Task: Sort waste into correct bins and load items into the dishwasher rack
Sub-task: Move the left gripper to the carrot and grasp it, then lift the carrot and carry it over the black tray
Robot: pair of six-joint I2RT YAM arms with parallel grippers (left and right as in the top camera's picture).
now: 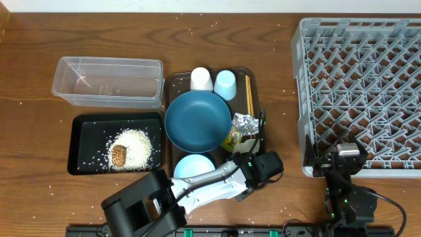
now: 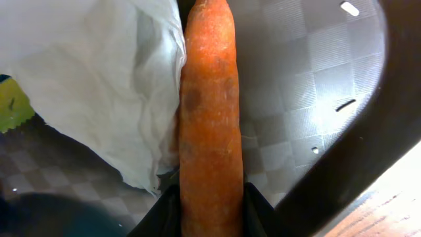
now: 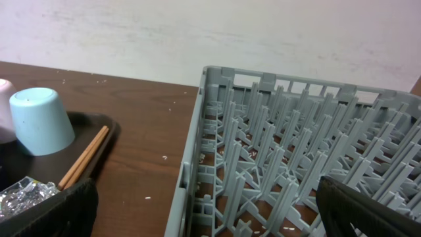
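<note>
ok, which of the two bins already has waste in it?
The shallow black tray: white rice and a brown lump lie in it. The clear container beside it looks empty.

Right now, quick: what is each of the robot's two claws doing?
Left gripper: closed on the orange carrot.
Right gripper: open, holding nothing.

The orange carrot (image 2: 209, 131) lies straight, thick end between the fingers of my left gripper (image 2: 210, 214) — the white crumpled napkin (image 2: 99, 79) touches its side, partly over the green-yellow wrapper (image 2: 13, 108).
</note>
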